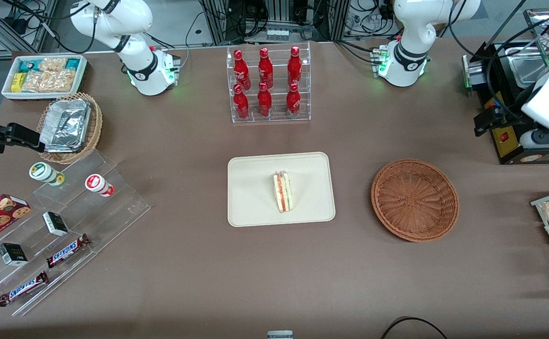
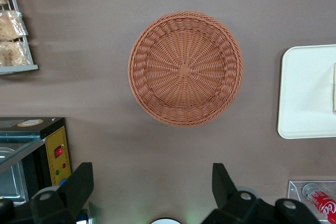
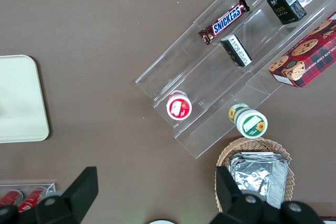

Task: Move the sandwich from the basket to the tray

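Already the cream tray [image 1: 255, 207] on the brown bench [image 1: 184, 273] carries the sandwich [image 1: 283, 191] on its side near the middle, so the wicker basket [image 1: 414, 200] sits empty. Up above the basket, the left arm's tool [image 2: 152, 195] hangs with fingers spread wide and holding nothing, which suggests the job is finished.

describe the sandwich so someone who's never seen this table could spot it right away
Start at the clear rack of red bottles and come toward the front camera to the cream tray at the table's middle. The sandwich stands on it, a pale bread wedge with red and green filling, the only thing there. The round brown basket beside the tray holds nothing, and the gripper hangs open above the table near it.
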You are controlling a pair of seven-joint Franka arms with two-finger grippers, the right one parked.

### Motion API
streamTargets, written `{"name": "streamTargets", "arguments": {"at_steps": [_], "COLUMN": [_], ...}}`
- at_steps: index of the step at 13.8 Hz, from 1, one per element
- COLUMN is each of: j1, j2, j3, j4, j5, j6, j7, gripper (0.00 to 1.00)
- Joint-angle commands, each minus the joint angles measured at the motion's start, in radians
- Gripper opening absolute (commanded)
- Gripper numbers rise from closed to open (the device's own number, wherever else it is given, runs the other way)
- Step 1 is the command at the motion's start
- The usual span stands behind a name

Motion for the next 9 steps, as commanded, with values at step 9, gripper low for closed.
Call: {"name": "streamTargets", "arguments": {"at_steps": [9], "j1": [0.022], "j2": [0.004], "j3": [0.002], "j4": [0.046], "j5": [-0.013], "j6": [-0.012], "j7": [0.017], "gripper": [1.0]}}
